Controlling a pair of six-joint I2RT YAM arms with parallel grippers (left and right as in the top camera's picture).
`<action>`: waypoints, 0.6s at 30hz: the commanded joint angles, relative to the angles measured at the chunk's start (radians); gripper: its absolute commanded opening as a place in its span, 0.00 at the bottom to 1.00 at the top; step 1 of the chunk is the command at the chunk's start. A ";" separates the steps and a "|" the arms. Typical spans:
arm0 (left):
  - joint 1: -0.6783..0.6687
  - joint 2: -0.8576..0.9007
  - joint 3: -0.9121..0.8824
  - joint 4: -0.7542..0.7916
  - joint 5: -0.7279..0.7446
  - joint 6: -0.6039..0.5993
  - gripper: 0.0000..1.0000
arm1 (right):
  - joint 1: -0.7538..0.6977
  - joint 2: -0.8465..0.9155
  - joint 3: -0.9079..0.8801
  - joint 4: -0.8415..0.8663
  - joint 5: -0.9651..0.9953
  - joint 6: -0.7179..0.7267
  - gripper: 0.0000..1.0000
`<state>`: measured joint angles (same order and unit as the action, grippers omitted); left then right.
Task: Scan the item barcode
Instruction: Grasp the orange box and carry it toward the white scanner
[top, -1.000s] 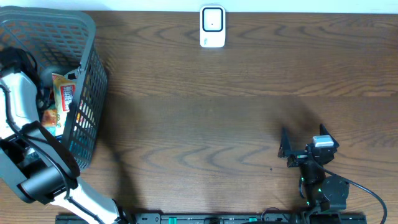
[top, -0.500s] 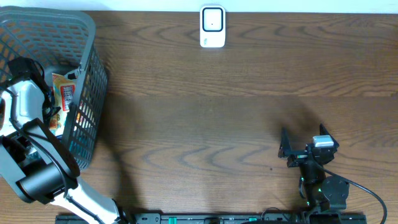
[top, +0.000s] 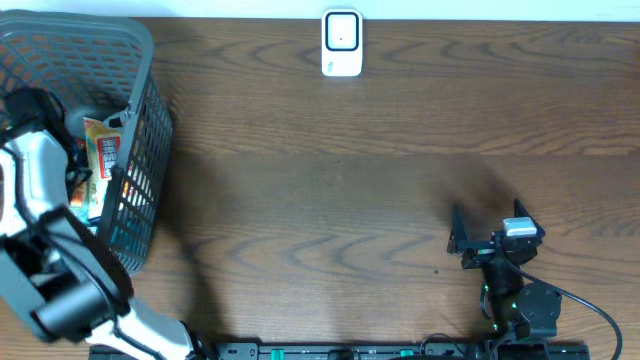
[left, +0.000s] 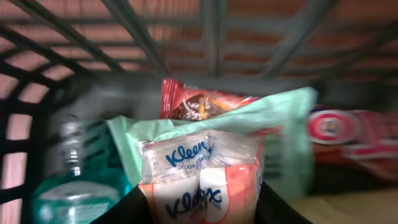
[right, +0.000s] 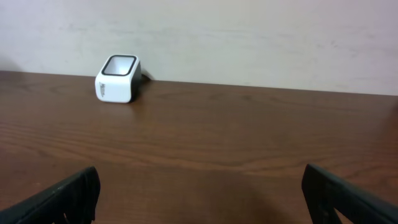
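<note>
the left gripper is down inside the grey plastic basket, its two dark fingers pressed against either side of a kleenex tissue pack, so it is clamped on the pack. the pack stands upright between the jaws, its white and orange wrapper creased down the middle. just behind it lies a pale green packet, and behind that a red snack packet leans on the basket wall. a teal bottle sits to one side of the pack, blurred, and a red-and-white packet lies on the other side. from overhead the white left arm reaches over the basket rim at the left end of the wooden table.

the right gripper rests near the table's front edge, well apart from the basket, with its jaws spread wide and only bare wood between them. the barcode scanner, a small white block with a dark window, stands at the far edge of the table, well away from both grippers.
</note>
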<state>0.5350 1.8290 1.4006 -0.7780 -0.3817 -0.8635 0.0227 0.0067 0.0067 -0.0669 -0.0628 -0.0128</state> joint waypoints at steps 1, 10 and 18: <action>-0.002 -0.177 0.016 0.004 0.056 0.017 0.41 | -0.002 0.000 -0.001 -0.004 0.005 -0.014 0.99; -0.009 -0.545 0.019 0.077 0.507 0.013 0.41 | -0.002 0.000 -0.001 -0.004 0.005 -0.015 0.99; -0.251 -0.713 0.019 0.113 0.717 0.023 0.41 | -0.002 0.000 -0.001 -0.004 0.005 -0.014 0.99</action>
<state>0.3923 1.1309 1.4052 -0.6674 0.2218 -0.8597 0.0227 0.0067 0.0067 -0.0669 -0.0624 -0.0128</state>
